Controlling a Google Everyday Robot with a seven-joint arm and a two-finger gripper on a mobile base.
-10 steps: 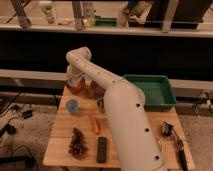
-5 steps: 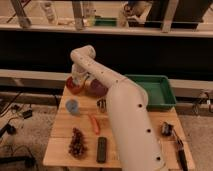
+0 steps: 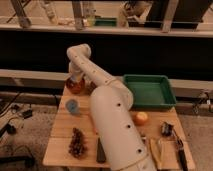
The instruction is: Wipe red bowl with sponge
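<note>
The red bowl (image 3: 75,87) is round, shallow and red-orange, and it sits at the far left corner of the wooden table (image 3: 60,131). My white arm reaches from the near edge across the table and bends down at its far end. The gripper (image 3: 75,78) hangs right over the red bowl, at or just inside its rim. The sponge does not show; it is hidden at the gripper or in the bowl.
A blue cup (image 3: 72,106) stands just in front of the bowl. A green tray (image 3: 148,92) sits at the far right. An orange fruit (image 3: 141,118), a brown cluster (image 3: 76,142), a dark bar (image 3: 100,151) and tools (image 3: 172,137) lie nearer.
The arm's far end swung a little to the right and back to the left above the red bowl. The things on the table have not moved.
</note>
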